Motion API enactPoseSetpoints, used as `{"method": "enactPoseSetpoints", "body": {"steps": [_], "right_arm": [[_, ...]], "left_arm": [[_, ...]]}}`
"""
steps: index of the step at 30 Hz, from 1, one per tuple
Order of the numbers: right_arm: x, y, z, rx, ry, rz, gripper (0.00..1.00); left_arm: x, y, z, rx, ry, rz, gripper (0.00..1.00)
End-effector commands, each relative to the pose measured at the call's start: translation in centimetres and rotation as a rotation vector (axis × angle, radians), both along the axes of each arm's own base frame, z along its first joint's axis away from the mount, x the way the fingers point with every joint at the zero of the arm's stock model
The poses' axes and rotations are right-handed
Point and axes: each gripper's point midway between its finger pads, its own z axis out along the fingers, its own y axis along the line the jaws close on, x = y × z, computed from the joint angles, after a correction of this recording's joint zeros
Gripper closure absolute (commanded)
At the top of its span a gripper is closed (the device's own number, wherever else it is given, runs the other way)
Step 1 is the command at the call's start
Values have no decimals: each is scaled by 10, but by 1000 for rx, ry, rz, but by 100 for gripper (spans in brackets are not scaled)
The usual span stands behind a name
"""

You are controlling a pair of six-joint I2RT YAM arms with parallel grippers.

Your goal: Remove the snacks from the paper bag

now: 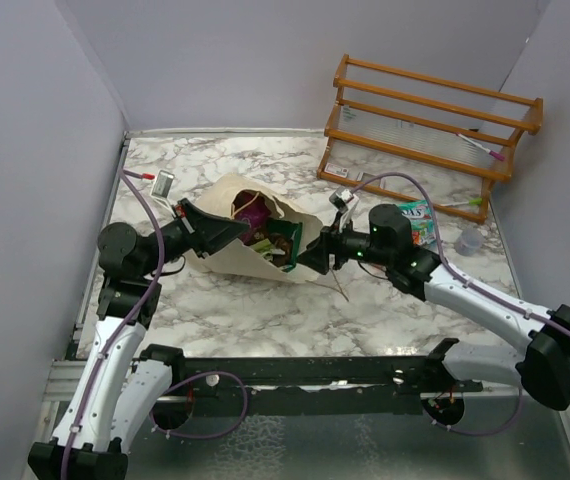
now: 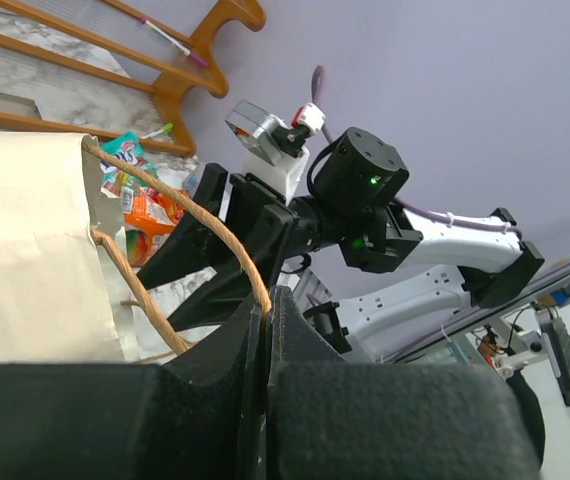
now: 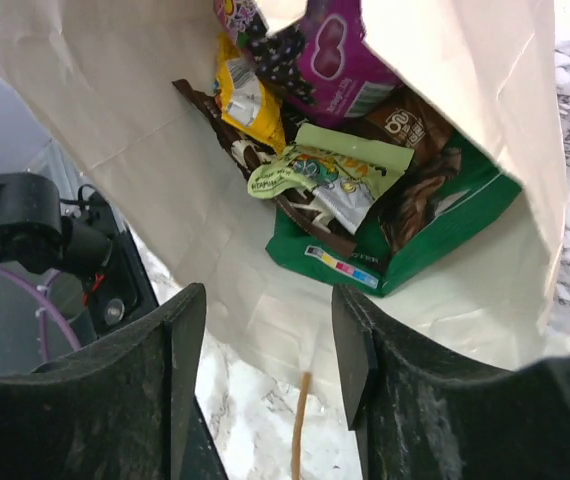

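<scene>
The cream paper bag (image 1: 230,262) lies on its side mid-table, its mouth open toward the right. My left gripper (image 1: 237,231) is at the bag's upper edge. In the left wrist view it (image 2: 267,297) is shut on the brown cord handle (image 2: 220,235). My right gripper (image 1: 307,260) is open and empty just outside the bag's mouth (image 3: 265,300). Inside lie a green bag (image 3: 415,255), a magenta-purple packet (image 3: 325,55), a yellow one (image 3: 247,95), a light-green one (image 3: 330,168) and a dark brown one (image 3: 405,118). Two more packets (image 1: 421,223) lie on the table to the right.
An orange wooden rack (image 1: 430,130) stands at the back right. A clear plastic cup (image 1: 468,241) stands near the right edge. A small silvery camera sits on my left gripper. The bag's other cord handle (image 3: 300,430) trails on the marble below my right gripper.
</scene>
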Motion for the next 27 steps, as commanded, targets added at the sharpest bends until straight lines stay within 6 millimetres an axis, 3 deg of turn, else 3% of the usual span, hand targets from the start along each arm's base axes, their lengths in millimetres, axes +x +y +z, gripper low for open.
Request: {"method": "enactPoseSetpoints", "body": {"steps": [1,7,11,13,15,17,22,27], "right_arm": [[17,13,25,46,-81,-63,52],[10,49,2,4,-80,-140,68],[-10,89,-6,-13,-87,-145,69],[-31,114,-5,-13,-99,-88,68],[-38,126,-4,-22,-114,-58,66],[-35,121,-9,-37,-110,-93,65],[-7,80,-13,-115,-231,-279,56],[2,63,-24,-263,-416,-252,40]], "left_arm": [[-13,-2,6,-2,-21,-28,100],[-9,1,7,33,-1,22,100],[2,9,1,88,44,109,100],[5,10,-1,91,54,123,100],[7,11,-2,86,68,133,100],[7,11,-2,82,70,133,100],[6,11,-4,115,54,124,100],[6,11,-4,136,48,118,100]]}}
